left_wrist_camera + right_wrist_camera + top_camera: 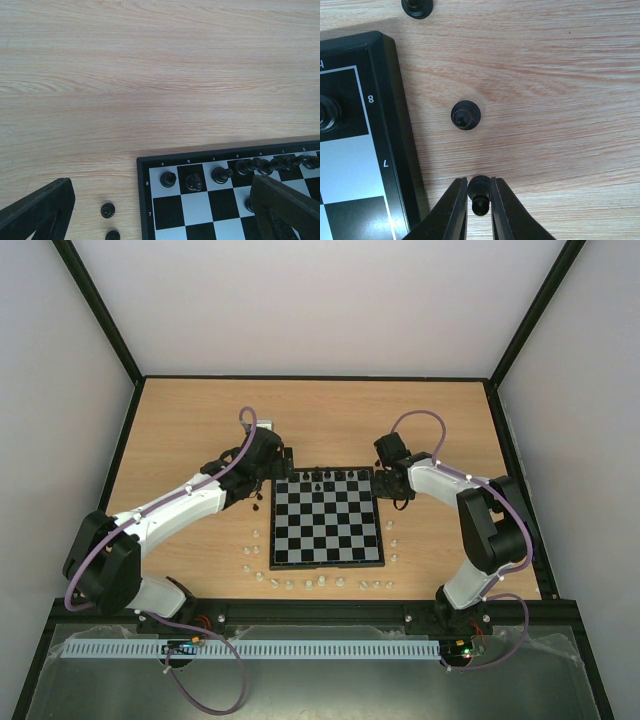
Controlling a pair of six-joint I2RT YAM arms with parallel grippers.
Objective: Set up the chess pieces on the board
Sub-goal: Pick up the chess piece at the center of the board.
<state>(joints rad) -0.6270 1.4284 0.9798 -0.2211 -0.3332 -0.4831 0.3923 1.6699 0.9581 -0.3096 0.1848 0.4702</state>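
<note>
Right now my right gripper [480,183] has its jaws drawn narrow, 1 finger on each side of a black pawn [480,199] and, as far as I can see, touching it. The pawn stands on the bare wooden table [560,75], just beside the board [395,125] near its far right corner, by the square row marked 7. 2 more loose pawns [466,115] wait on the wood beyond it.

I judge this pawn to be very light, hard and smooth, probably plastic. It is much smaller than my fingers, so weight is no worry, but slipping is. A round, slick body can squirt out from between flat pads or tip over if I pinch it off centre. I would hold it at the waist, above the wider base, with the pads square to it and only a gentle squeeze. Then I would lift straight up before carrying it over the black rim.

My left gripper [160,184] is spread as wide as it goes and holds nothing. It hovers over the far left corner of the board, where chess pieces [220,175] already fill the back row. 2 more black pieces [107,210] sit on the table just beside that corner.

Along the near and left sides of the board lie the white pieces [310,583].
</note>
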